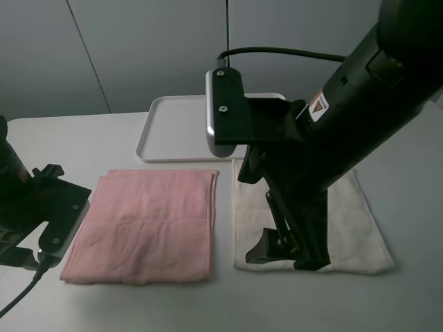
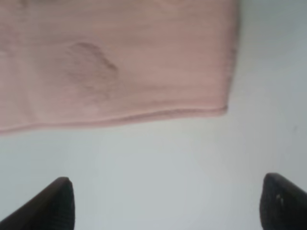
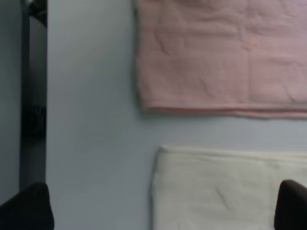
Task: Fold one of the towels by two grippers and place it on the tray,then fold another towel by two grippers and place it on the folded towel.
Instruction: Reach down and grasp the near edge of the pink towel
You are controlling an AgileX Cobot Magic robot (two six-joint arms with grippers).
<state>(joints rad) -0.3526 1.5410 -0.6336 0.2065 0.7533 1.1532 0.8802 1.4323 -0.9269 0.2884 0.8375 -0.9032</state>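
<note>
A pale pink towel lies flat at the table's front left, and a cream towel lies flat to its right. The white tray sits empty behind them. My left arm hangs at the pink towel's left edge. In the left wrist view my left gripper is open over bare table, just off the pink towel's edge near a corner. My right gripper hangs open over the cream towel's near left corner, the arm hiding the towel's middle. In the right wrist view the right gripper spans the cream towel's edge, with the pink towel beyond it.
The white table carries only the tray and the two towels. A narrow strip of table separates the towels. The table's dark edge shows in the right wrist view. A grey wall stands behind the tray.
</note>
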